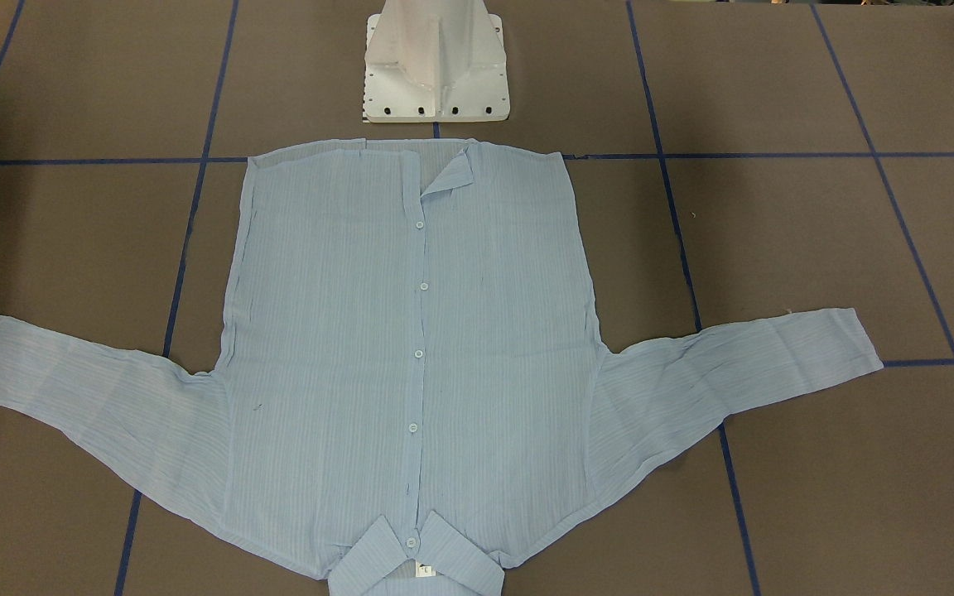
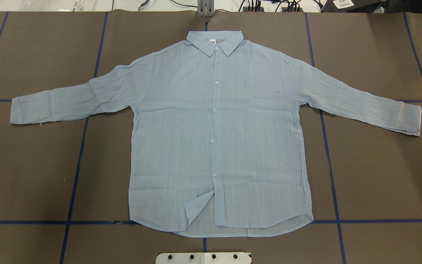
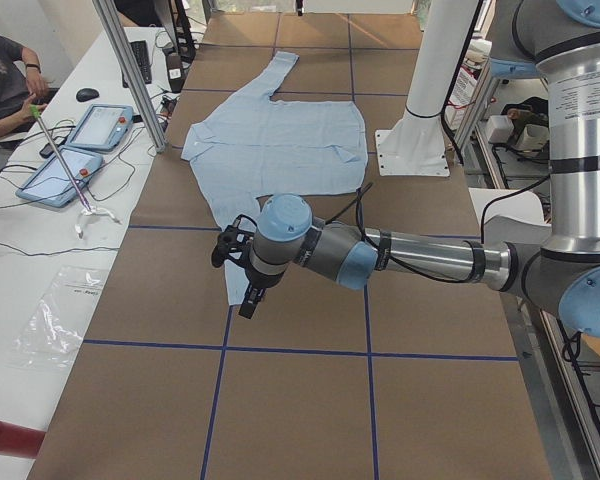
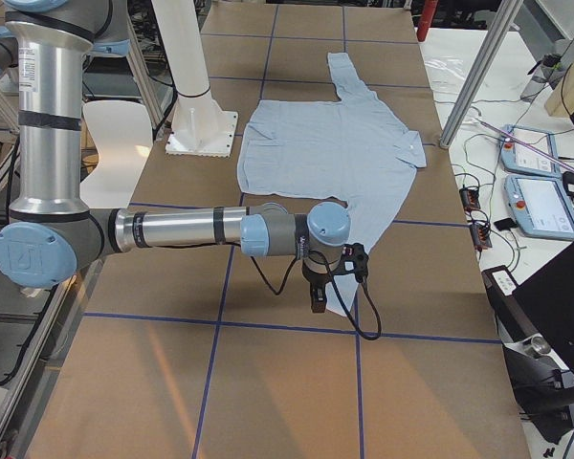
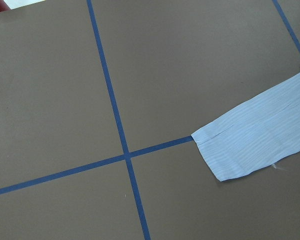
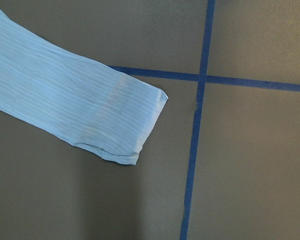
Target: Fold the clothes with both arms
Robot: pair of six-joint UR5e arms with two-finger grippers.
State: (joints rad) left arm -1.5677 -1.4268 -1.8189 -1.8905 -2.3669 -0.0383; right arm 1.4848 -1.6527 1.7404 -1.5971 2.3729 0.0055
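Note:
The light blue striped shirt point(image 2: 214, 139) lies flat and face up on the brown table, buttoned, both sleeves spread out, collar at the far edge from the robot point(image 1: 411, 331). A hem corner is flipped over near the base. Both arms are outside the overhead and front views. In the exterior left view my left gripper point(image 3: 242, 290) hangs over the near sleeve end; I cannot tell whether it is open. In the exterior right view my right gripper point(image 4: 318, 292) hangs over the other sleeve end; I cannot tell its state. The wrist views show the cuffs point(image 5: 250, 142) point(image 6: 105, 120).
The white pedestal base point(image 1: 436, 74) stands just behind the shirt's hem. Blue tape lines point(image 2: 75, 172) cross the brown table. A side bench holds tablets point(image 3: 90, 130), and a seated person point(image 3: 5, 80) is beside it. A laptop point(image 4: 555, 306) sits at the bench's near end.

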